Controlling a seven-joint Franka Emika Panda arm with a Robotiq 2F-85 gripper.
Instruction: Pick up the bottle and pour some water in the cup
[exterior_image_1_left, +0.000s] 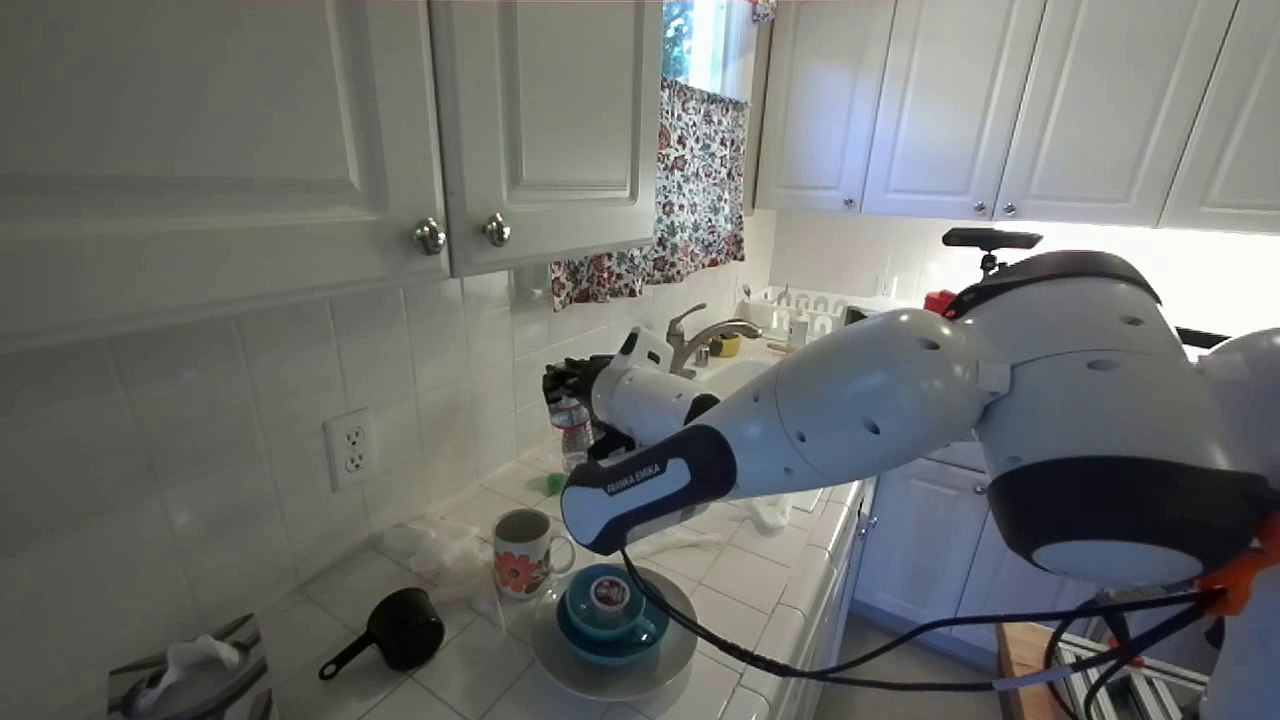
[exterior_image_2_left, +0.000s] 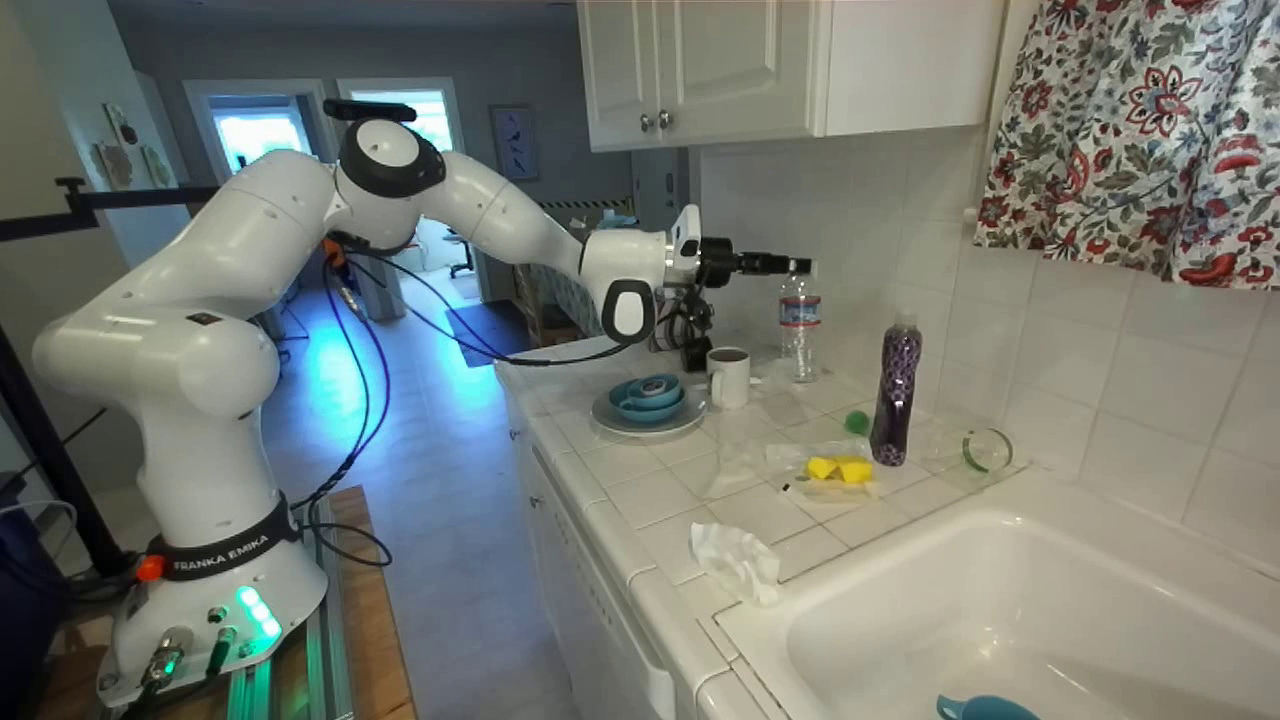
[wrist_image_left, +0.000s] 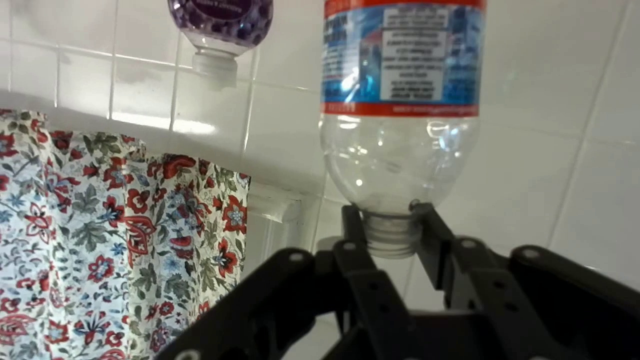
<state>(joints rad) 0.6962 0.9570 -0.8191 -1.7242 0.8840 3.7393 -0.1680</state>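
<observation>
1) At the far front corner of the countertop (exterior_image_2_left: 670, 490), we see a black cable (exterior_image_2_left: 545, 363) sagging under the arm (exterior_image_2_left: 513, 215); a wide turn could drag it against the teal dishes (exterior_image_2_left: 648, 412)

2) Those dishes sit on a grey plate (exterior_image_2_left: 645, 430) near the front edge; a pour that drifts this way would wet them instead

3) Farther in from the front edge stands the cup (exterior_image_1_left: 522, 553), upright, white with a red flower; should the clear bottle (exterior_image_2_left: 800, 315) swing across too low, its base would probably strike the rim and tip it

4) Beyond the cup, toward the back edge, our gripper (wrist_image_left: 388, 215) is clamped round the neck of that clear bottle, which hangs upright and, we judge from both exterior views, lifted off the surface; since only the short neck is held, the body may twist or slip once tilted

5) We make out no cap on that neck, so a jerk could spill from it early; how full it is we cannot tell, and a hurried tilt might send a gush past the cup

6) Toward the corner where the back edge meets the sink (exterior_image_2_left: 1000, 570), a tall purple bottle (exterior_image_2_left: 895, 390) stands with a green ball (exterior_image_2_left: 857, 422) and something yellow (exterior_image_2_left: 840, 469) near it; if we back the arm that way for tilting room, it could topple
</observation>
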